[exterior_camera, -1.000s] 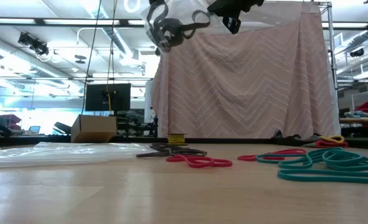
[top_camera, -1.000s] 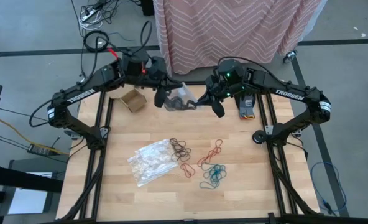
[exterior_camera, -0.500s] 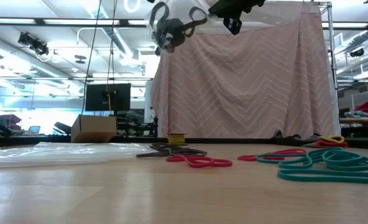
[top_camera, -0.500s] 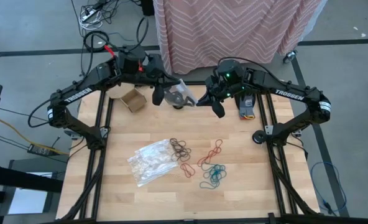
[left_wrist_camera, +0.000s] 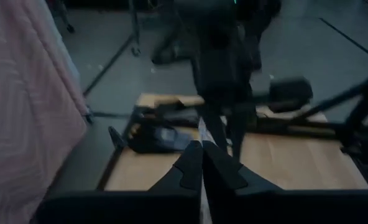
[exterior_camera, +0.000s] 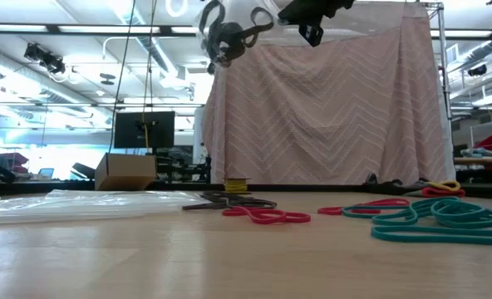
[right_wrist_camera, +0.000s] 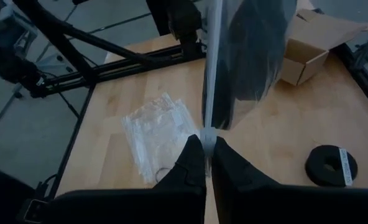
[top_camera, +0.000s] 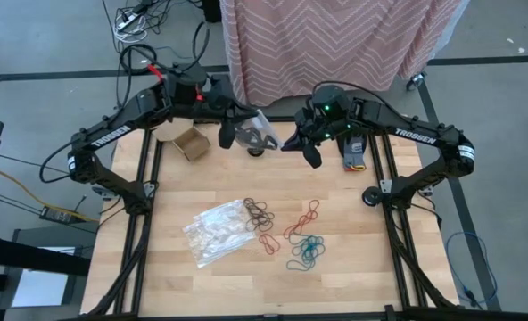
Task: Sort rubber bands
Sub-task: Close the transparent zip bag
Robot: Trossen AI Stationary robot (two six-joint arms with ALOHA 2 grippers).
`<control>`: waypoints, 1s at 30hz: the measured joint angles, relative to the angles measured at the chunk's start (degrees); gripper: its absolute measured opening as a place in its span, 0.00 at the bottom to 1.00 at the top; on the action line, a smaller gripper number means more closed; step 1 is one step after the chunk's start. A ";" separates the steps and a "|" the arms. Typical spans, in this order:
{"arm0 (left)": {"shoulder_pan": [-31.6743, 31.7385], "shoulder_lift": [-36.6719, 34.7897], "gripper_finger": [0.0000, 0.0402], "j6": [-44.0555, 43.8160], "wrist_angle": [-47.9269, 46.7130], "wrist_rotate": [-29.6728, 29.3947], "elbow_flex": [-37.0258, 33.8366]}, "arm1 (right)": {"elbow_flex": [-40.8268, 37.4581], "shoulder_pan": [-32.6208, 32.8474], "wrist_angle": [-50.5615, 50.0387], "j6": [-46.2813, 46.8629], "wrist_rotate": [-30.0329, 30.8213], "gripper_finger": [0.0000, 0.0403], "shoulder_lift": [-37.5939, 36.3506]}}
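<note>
A clear plastic bag (top_camera: 257,134) with black rubber bands (exterior_camera: 227,35) inside hangs high above the table's far side, between my two grippers. My left gripper (top_camera: 235,134) is shut on its left end and my right gripper (top_camera: 290,143) on its right end. On the table lie loose rubber bands: a dark brown pile (top_camera: 258,212), red ones (top_camera: 301,217) and teal ones (top_camera: 307,252). In the right wrist view the black bands (right_wrist_camera: 252,56) show through the bag's wall. My left gripper pinches a thin edge of the bag (left_wrist_camera: 201,134) between its two fingers, coming nearly level from the table's left. The bag is lifted clear of the table. My right gripper pinches the bag's opposite edge (right_wrist_camera: 207,132) between its two fingers, slanting down from the table's right. The bag runs away from the fingertips edge-on, clear of the table, with the bands bunched in it.
A heap of clear plastic bags (top_camera: 218,232) lies left of the loose bands. An open cardboard box (top_camera: 191,141) stands at the far left. A black round roll (right_wrist_camera: 331,164) lies on the table below the held bag. A pink cloth (top_camera: 335,45) hangs behind the table.
My left gripper has tipped a little, and the held bag's left end has come up slightly. The right gripper and the loose bands on the table have stayed as they were.
</note>
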 joint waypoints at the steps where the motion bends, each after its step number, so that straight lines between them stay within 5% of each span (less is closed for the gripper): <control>1: 0.04 -0.12 0.06 -0.02 0.57 -0.16 0.18 | -0.23 0.02 -0.77 0.03 0.01 0.00 0.03; 15: -0.24 -0.46 0.27 -4.32 -1.24 3.32 0.13 | -0.13 -1.07 0.29 0.53 3.46 0.00 0.13; 30: -10.00 -0.51 0.26 -10.52 -5.84 -1.87 -3.31 | -1.59 -11.07 -12.17 -3.14 12.51 0.00 0.02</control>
